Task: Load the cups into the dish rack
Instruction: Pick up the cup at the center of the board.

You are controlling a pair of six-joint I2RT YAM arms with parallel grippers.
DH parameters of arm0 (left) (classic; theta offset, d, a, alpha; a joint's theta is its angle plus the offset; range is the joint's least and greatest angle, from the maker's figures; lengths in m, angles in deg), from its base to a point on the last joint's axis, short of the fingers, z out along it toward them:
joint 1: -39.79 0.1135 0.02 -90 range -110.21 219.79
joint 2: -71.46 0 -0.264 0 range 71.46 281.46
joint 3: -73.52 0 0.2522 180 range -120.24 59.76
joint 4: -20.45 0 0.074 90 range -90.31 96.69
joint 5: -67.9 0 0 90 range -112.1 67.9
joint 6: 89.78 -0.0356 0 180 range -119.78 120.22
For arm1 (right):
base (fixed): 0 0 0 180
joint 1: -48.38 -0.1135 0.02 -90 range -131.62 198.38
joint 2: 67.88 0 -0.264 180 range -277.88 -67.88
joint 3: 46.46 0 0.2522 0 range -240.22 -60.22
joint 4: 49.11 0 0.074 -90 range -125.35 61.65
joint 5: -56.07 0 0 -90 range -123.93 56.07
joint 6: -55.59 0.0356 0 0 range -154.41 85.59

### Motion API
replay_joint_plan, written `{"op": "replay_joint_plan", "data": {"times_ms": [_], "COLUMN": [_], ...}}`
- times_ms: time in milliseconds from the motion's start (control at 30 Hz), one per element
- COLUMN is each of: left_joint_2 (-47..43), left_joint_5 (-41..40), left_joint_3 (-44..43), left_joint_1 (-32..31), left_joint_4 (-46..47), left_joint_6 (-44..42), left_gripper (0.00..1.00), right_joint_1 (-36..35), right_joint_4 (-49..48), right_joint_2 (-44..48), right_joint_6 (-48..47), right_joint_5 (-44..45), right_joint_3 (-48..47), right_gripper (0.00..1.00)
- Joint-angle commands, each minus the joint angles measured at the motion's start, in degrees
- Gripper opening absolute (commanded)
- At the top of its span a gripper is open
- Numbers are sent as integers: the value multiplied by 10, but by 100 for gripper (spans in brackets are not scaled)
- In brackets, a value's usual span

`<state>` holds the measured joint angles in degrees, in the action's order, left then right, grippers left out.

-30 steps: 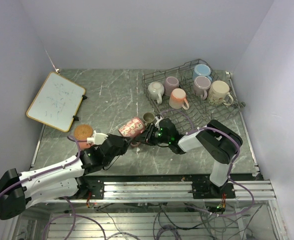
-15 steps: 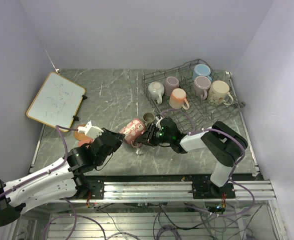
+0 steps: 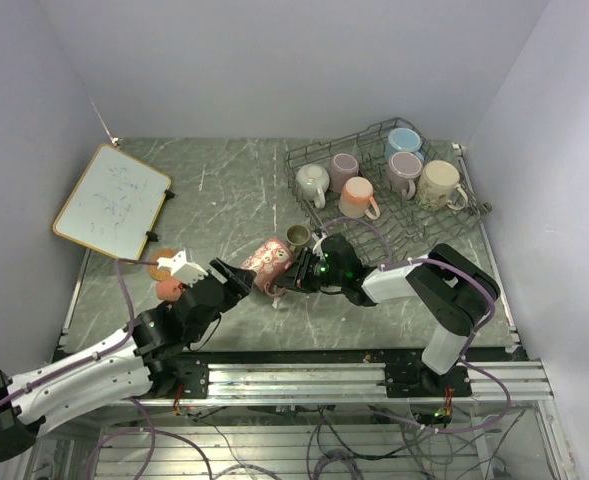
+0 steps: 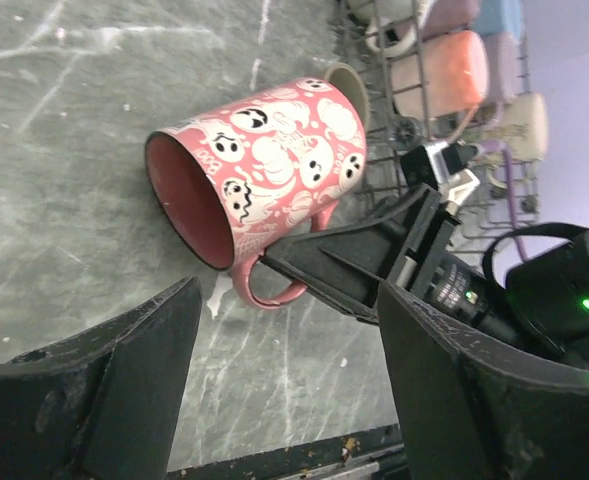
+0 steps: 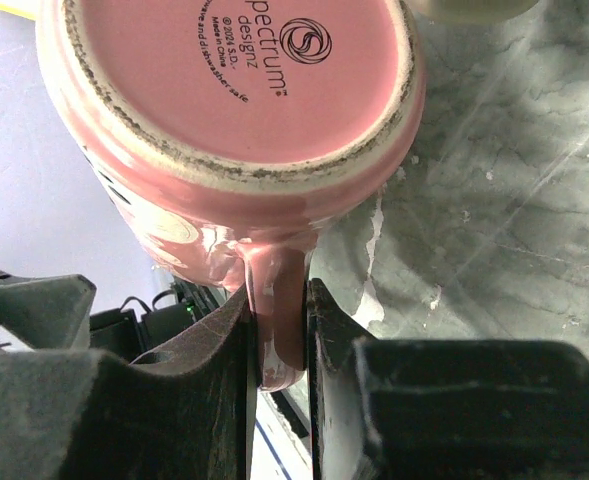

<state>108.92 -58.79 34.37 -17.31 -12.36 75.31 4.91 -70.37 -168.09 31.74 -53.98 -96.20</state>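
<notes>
The left gripper [image 3: 236, 277], shut a second ago, now stands wide open just short of the pink printed mug [image 4: 274, 170], held on its side by its handle in the right gripper [image 5: 277, 322], near the dish rack [image 3: 399, 218].
</notes>
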Motion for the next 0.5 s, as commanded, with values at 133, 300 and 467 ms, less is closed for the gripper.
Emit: {"op": "replay_joint_plan", "data": {"times_ms": [133, 300, 467], "left_joint_2": [-83, 19, 135], "left_joint_5": [141, 268, 299], "left_joint_3": [149, 149, 166], "left_joint_1": [109, 205, 220], "left_joint_4": [282, 359, 510], "left_joint_6": [-61, -62, -38], "left_gripper": [80, 78, 78], "right_joint_1": [12, 13, 13], "right_joint_4": [-71, -70, -72], "right_joint_2": [17, 11, 5], "right_joint_6": [0, 1, 6], "right_joint_5": [7, 7, 5], "right_joint_3": [-16, -16, -15], "right_gripper": [4, 8, 10]}}
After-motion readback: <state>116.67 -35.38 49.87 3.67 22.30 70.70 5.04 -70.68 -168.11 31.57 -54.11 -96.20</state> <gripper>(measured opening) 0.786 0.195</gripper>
